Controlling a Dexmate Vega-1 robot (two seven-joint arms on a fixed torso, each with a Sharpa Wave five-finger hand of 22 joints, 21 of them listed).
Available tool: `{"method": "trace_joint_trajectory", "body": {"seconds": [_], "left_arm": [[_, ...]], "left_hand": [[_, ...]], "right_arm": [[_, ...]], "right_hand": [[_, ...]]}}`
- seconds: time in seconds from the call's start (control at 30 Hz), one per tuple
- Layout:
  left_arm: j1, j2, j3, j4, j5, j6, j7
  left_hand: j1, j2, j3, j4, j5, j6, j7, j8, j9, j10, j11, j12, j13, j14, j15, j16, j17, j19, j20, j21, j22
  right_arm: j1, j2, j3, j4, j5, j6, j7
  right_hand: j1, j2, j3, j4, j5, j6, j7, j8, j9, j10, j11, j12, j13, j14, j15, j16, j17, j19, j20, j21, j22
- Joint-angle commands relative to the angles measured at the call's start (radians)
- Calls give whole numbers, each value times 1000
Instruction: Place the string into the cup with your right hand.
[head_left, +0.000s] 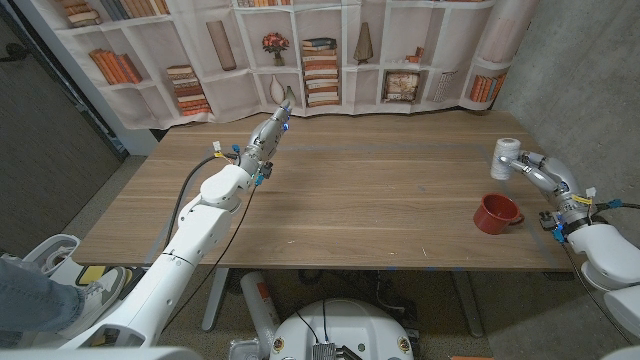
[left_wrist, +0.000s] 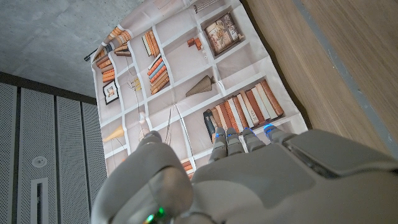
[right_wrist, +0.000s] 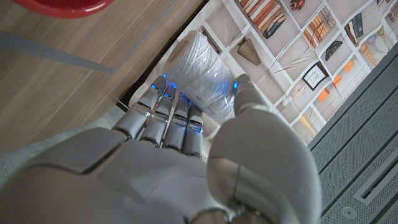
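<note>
The right hand (head_left: 522, 165) holds the white spool of wound string (head_left: 505, 158) at the far right of the wooden table (head_left: 370, 190). In the right wrist view its fingers (right_wrist: 171, 115) wrap one side of the spool (right_wrist: 202, 74) and the thumb presses the other, so the grip looks closed around the body of the roll. From the head view the spool seems upright, its long axis roughly vertical, and it is lifted well off the table.

The relation that matters next is spool to cup. The red ceramic cup with a side handle (head_left: 496, 213) stands on the table nearer the robot than the held spool and a little toward its left, close by but apart from it (its red rim (right_wrist: 62, 5) shows at the edge of the right wrist view). My judgement is that the hand must draw back toward the robot, bring the spool over the open mouth and lower it in end first.

The left hand (head_left: 277, 115) is well apart, stretched toward the far edge of the table near the printed bookshelf backdrop (head_left: 300, 50), its fingers (left_wrist: 239, 140) extended together and holding nothing.
</note>
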Motion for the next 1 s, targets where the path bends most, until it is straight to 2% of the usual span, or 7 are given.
{"method": "trace_joint_trajectory", "body": {"seconds": [0.03, 0.13, 0.3, 0.4, 0.8, 0.93, 1.0], "left_arm": [[1, 2, 5, -9, 2, 10, 3], [0, 2, 6, -9, 3, 10, 4], [-1, 2, 9, -14, 6, 13, 6], [0, 25, 23, -48, 64, 46, 47], [-7, 19, 22, -33, 38, 38, 24], [-11, 19, 25, -31, 40, 40, 23], [-16, 19, 29, -30, 40, 46, 20]], "left_hand": [[9, 8, -5, 2, -4, 7, 3, -2, 2, 4, -3, -1, 3, 0, 1, -1, 5, -35, -15, 0, 5], [9, 9, -6, 2, -4, 7, 3, -2, 2, 4, -5, -1, 3, 0, 1, -1, 5, -36, -15, 0, 5], [10, 9, -7, 2, -4, 7, 2, -2, 2, 3, -1, -1, 3, 0, 0, -1, 5, -36, -15, 0, 5], [10, 9, -8, 2, -4, 7, 2, -3, 2, 3, -1, -1, 3, -1, 0, -1, 5, -36, -15, 0, 5], [11, 11, -10, 3, -5, 6, 3, -3, 2, 2, -2, -2, 3, -2, 0, -1, 5, -39, -15, -1, 5], [11, 11, -11, 3, -5, 7, 4, -2, 2, 3, -2, -1, 3, -1, 0, -1, 5, -39, -15, -1, 5], [11, 11, -12, 3, -5, 7, 4, -3, 2, 2, -3, -1, 3, -2, 0, -1, 5, -40, -15, -1, 5]], "right_arm": [[-44, 32, 32, -2, 3, 38, 12], [-55, 42, 40, -5, 9, 44, 15], [-62, 63, 43, 8, 3, 77, 17], [-69, 73, 46, 6, -1, 81, 11], [-82, 96, 36, 8, -7, 108, 15], [-79, 110, 24, 13, -4, 118, 10], [-72, 123, 12, 24, -6, 133, 4]], "right_hand": [[60, 51, 18, 12, 0, 154, -100, 7, 4, 12, 5, -5, 0, 8, -82, 4, 2, -5, -46, -2, 5], [60, 50, 18, 11, -1, 156, -101, 6, 4, 11, -4, -7, 0, 6, -82, 3, 2, -6, -47, -2, 5], [62, 50, 19, 10, -1, 167, -102, 8, 5, 10, -4, -10, 0, 3, -79, 2, 1, -12, -47, -3, 5], [63, 50, 20, 10, -2, 175, -104, 9, 5, 11, -3, -11, 0, 2, -79, 1, 1, -14, -47, -4, 6], [63, 50, 22, 10, -2, 182, -105, 6, 5, 9, -9, -16, 0, -2, -79, 0, 1, -21, -48, -5, 6], [63, 51, 23, 11, -3, 181, -106, 4, 5, 8, -4, -17, 0, -4, -74, 0, 1, -23, -47, -5, 6], [63, 50, 23, 11, -3, 173, -104, -2, 5, 10, 12, -19, 0, -3, -74, 0, 1, -23, -47, -4, 6]]}}
